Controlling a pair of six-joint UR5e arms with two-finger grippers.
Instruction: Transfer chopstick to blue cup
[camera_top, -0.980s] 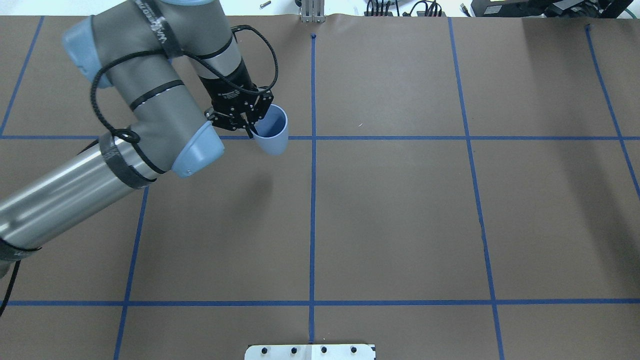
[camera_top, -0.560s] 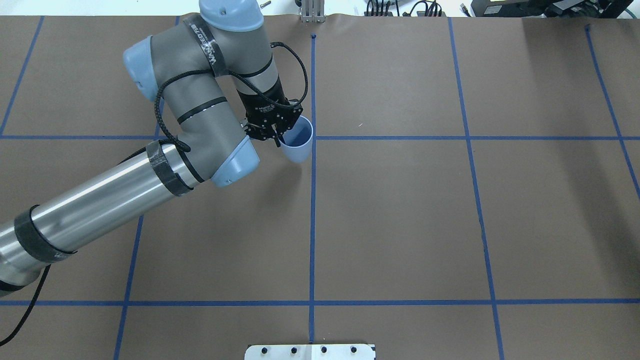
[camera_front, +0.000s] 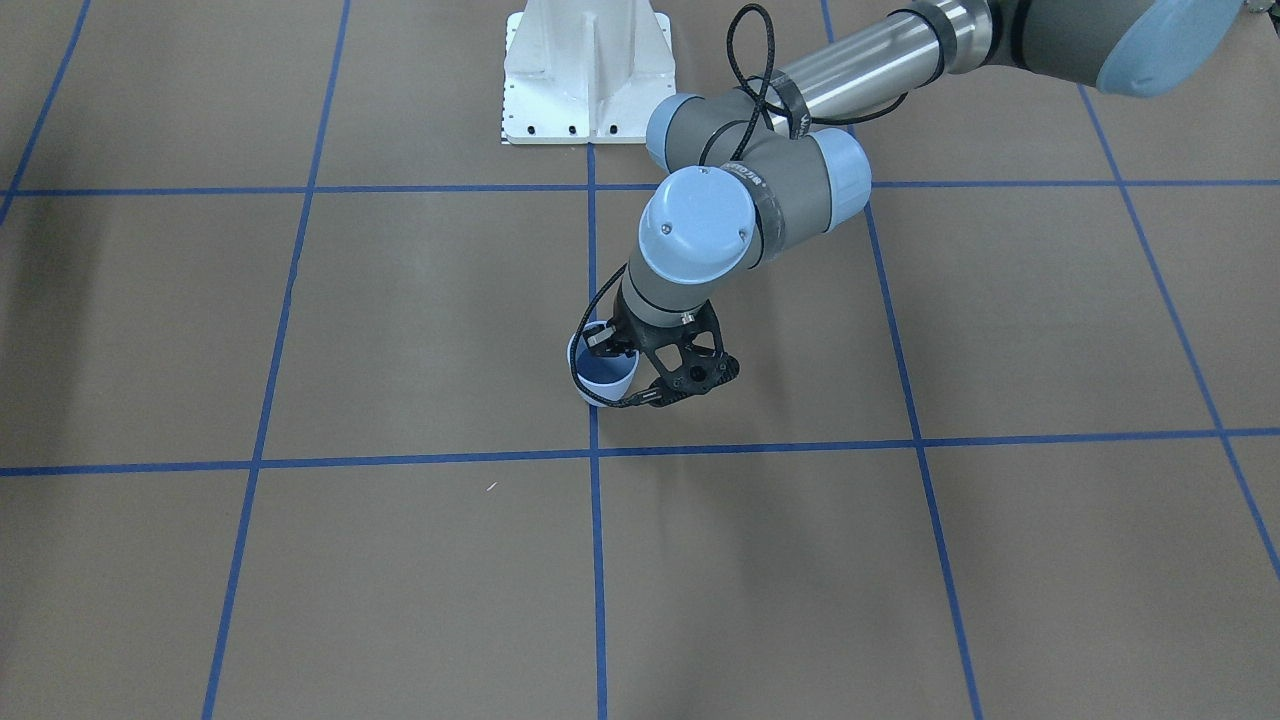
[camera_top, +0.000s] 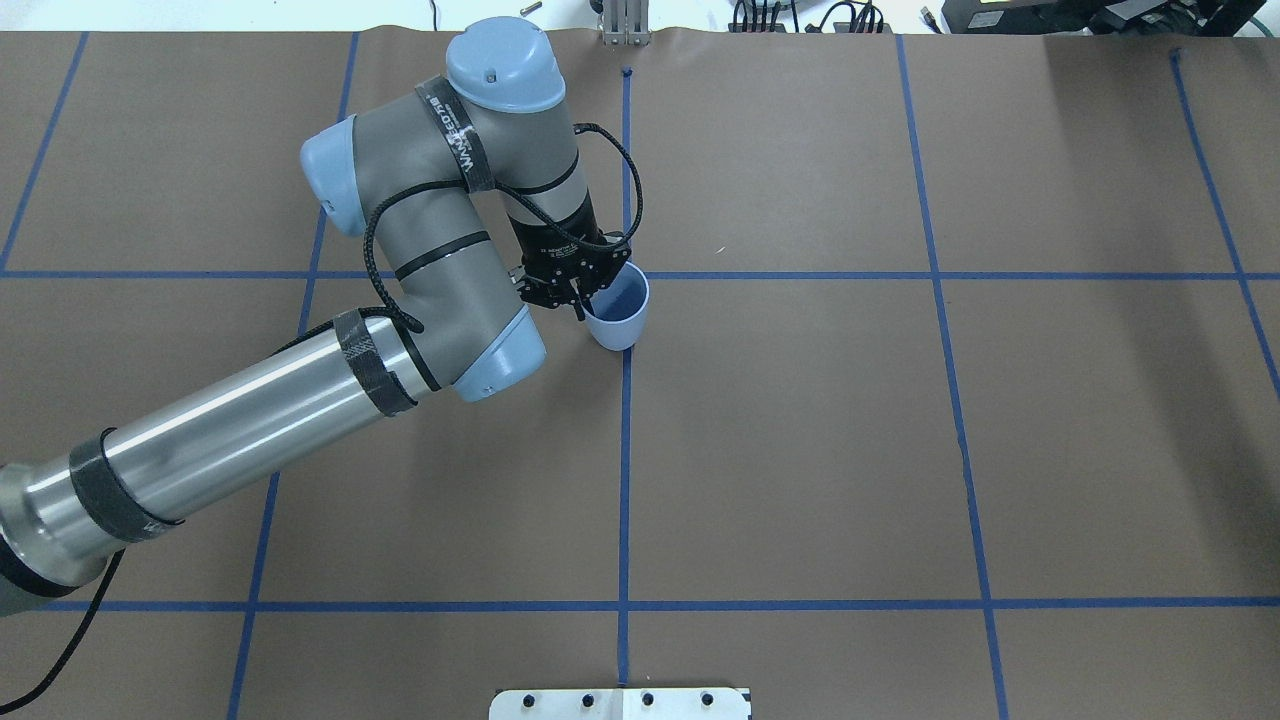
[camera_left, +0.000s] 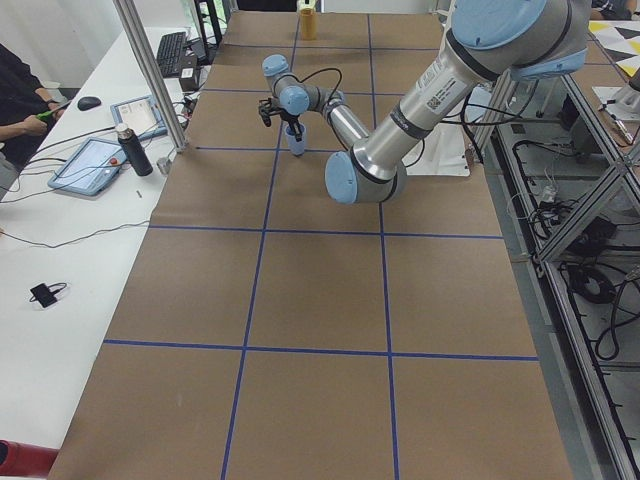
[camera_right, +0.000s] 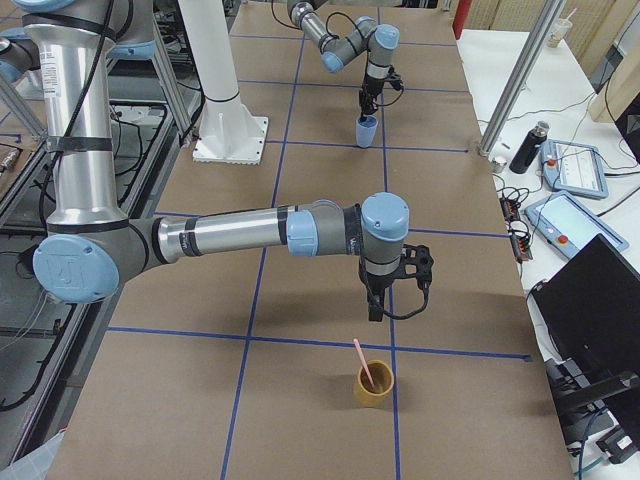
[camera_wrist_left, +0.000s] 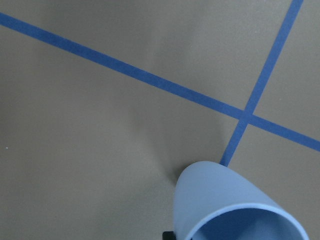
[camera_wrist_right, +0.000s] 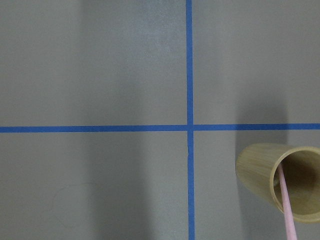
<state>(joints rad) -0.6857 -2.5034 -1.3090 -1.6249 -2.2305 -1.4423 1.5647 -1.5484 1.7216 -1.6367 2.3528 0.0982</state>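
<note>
My left gripper (camera_top: 583, 303) is shut on the near rim of the blue cup (camera_top: 622, 320), one finger inside it. The cup is upright, just by a crossing of blue tape lines at mid-table; I cannot tell whether it touches the paper. It also shows in the front view (camera_front: 600, 380) and the left wrist view (camera_wrist_left: 220, 200). One pale pink chopstick (camera_wrist_right: 286, 205) leans in a tan bamboo cup (camera_wrist_right: 257, 172) at the table's right end. My right gripper (camera_right: 383, 308) hangs above and just behind that cup (camera_right: 376, 390); I cannot tell whether it is open or shut.
The white arm base (camera_front: 585, 70) stands at the table's robot side. A side bench holds tablets and a dark bottle (camera_left: 135, 150), with a metal post (camera_left: 150, 70) at its edge. Brown paper with blue tape lines covers the table.
My left arm has carried the blue cup to the right and slightly nearer the robot, up to the centre tape line. The grip on the rim is unchanged.
</note>
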